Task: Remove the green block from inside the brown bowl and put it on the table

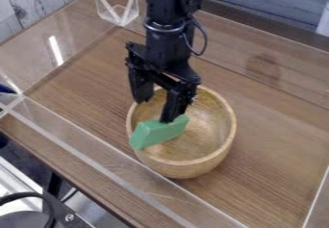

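Observation:
The brown bowl [206, 151] sits on the table [103, 88] near the middle of its front edge. Inside it, the green block [156, 133] leans tilted against the left inner wall, one end near the rim. My gripper [158, 101] hangs open directly over the bowl's left side, just above the block. One finger is outside the left rim and the other reaches into the bowl. Nothing is held between them.
Low clear acrylic walls [77, 160] edge the table on all sides. A clear acrylic bracket [118, 9] stands at the back left corner. A dark cable [33, 208] loops off the table at the bottom left.

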Robot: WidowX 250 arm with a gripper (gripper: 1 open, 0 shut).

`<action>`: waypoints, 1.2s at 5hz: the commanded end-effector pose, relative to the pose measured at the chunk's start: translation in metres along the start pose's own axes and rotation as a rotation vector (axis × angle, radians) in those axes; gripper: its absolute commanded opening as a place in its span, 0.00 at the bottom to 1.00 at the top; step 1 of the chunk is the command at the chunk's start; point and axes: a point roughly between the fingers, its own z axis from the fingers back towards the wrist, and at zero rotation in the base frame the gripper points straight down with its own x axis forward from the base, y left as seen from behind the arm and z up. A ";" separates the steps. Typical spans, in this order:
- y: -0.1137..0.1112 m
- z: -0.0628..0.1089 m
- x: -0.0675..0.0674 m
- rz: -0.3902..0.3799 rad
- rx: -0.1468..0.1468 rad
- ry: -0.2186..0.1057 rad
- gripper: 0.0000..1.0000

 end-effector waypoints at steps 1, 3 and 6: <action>0.001 -0.004 0.001 -0.007 0.012 0.004 1.00; 0.003 -0.008 0.002 -0.012 0.021 0.011 1.00; 0.001 0.004 0.006 -0.023 0.020 -0.025 1.00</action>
